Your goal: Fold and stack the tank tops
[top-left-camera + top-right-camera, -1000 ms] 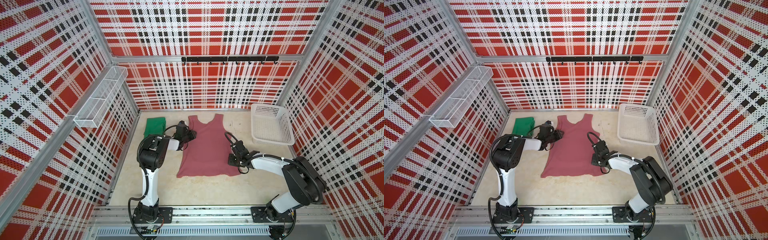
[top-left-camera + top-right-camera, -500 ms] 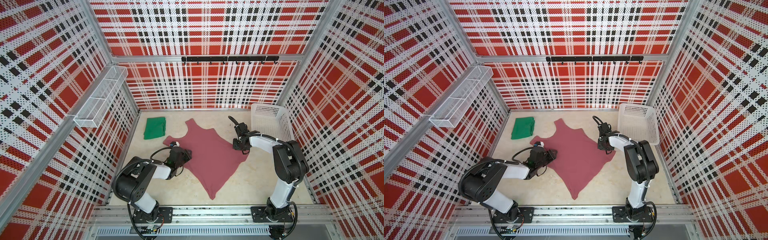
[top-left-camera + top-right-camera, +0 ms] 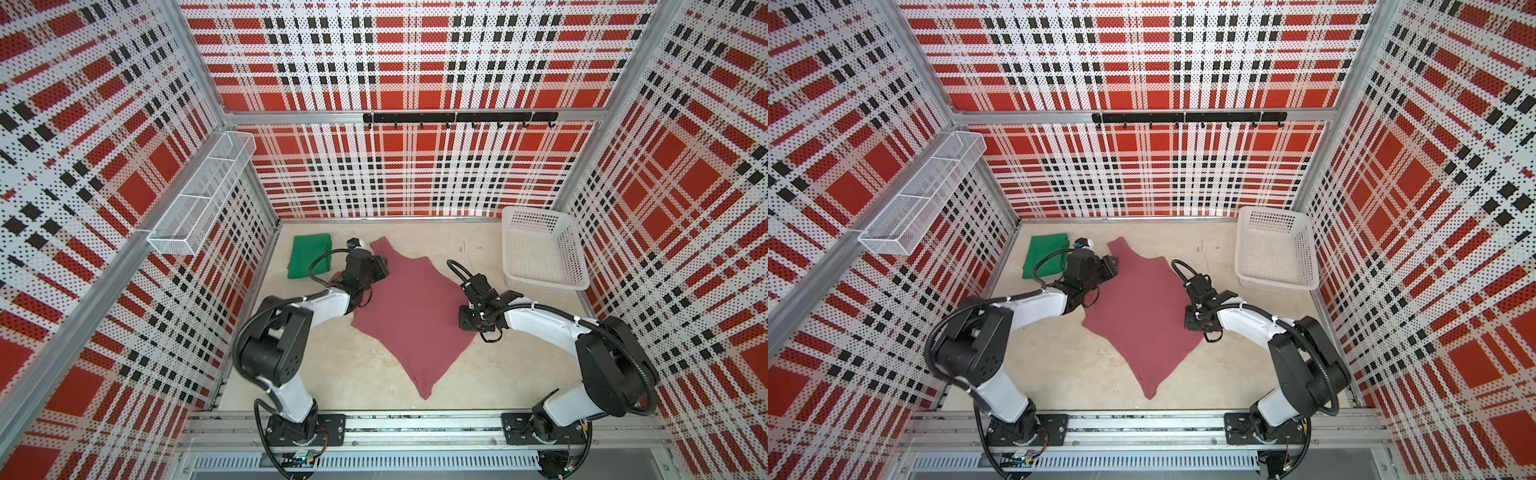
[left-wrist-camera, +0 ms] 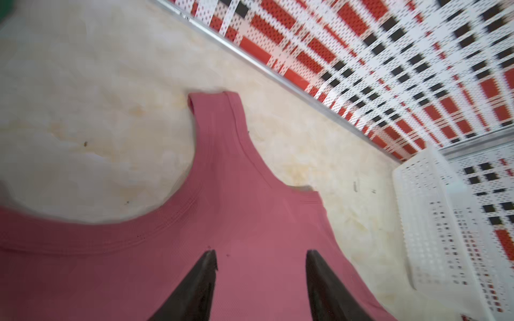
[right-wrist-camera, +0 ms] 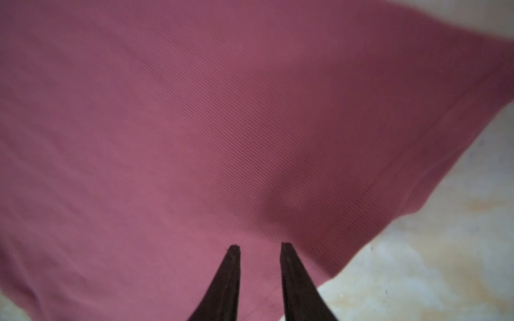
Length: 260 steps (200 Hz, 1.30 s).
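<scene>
The dusty rose-pink tank top point(image 3: 415, 320) point(image 3: 1142, 320) lies spread flat and turned diagonally in the middle of the table, with one hem corner pointing to the front. The green tank top point(image 3: 309, 255) point(image 3: 1045, 253) sits folded at the back left. My left gripper point(image 3: 381, 267) point(image 4: 261, 254) hovers over the pink top's shoulder part, just below a strap point(image 4: 219, 116). It is open with only cloth beneath it. My right gripper point(image 3: 467, 323) point(image 5: 260, 246) stands over the pink top's right edge near the hem. Its jaws are narrowly open and hold nothing.
A white perforated basket point(image 3: 544, 286) point(image 3: 1277, 286) stands at the back right, also in the left wrist view point(image 4: 434, 222). A wire shelf point(image 3: 199, 199) hangs on the left wall. A black hook rail point(image 3: 457, 118) runs along the back wall.
The left gripper moved from the near left edge back to the shoulder part and opened wider. The right gripper moved from beside the basket toward the front along the right edge. The pink top shifted slightly.
</scene>
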### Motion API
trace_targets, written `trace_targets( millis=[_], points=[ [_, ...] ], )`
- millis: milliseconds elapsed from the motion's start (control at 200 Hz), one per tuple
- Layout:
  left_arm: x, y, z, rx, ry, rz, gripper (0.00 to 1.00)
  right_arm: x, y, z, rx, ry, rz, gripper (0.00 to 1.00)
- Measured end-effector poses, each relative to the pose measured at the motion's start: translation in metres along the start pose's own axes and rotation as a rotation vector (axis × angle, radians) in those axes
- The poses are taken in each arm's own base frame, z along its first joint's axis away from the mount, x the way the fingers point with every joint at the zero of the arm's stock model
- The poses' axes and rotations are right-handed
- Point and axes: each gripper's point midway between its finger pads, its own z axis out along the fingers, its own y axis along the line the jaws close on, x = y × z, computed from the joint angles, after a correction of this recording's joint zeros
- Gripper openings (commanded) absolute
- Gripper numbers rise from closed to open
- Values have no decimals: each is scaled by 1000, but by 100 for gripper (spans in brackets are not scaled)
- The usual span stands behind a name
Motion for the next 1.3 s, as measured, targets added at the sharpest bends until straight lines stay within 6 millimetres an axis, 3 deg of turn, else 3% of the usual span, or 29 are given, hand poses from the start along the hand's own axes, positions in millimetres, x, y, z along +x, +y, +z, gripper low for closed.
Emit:
trace_targets(
  millis=[100, 351, 441, 586, 722, 822, 942, 1107, 1208, 1303],
  points=[
    [21, 14, 23, -24, 72, 5, 55, 5, -4, 11, 19, 25, 35, 26],
    [47, 41, 28, -27, 136, -38, 50, -42, -9, 24, 36, -36, 71, 24],
    [46, 56, 18, -20, 100, -81, 48, -64, -19, 28, 55, -55, 81, 23],
    [58, 76, -15, -31, 54, -158, 47, -98, -28, 36, 85, -81, 50, 21],
    [72, 80, -39, -32, 22, -208, 47, -127, -25, 41, 95, -95, -17, 23],
    [73, 81, -48, -47, 11, -226, 50, -133, -22, 32, 98, -93, -69, 26],
    [58, 76, -50, -63, -17, -224, 51, -132, -15, 5, 70, -102, -114, 30],
    [13, 41, -39, -2, -90, -200, 52, -111, 13, -37, -45, -133, -150, 31],
    [-3, 25, -22, 32, -102, -182, 52, -80, 31, -33, -96, -75, -166, 29],
    [9, 29, -2, 20, -62, -172, 52, -44, 35, -14, -95, 14, -157, 27]
  ],
)
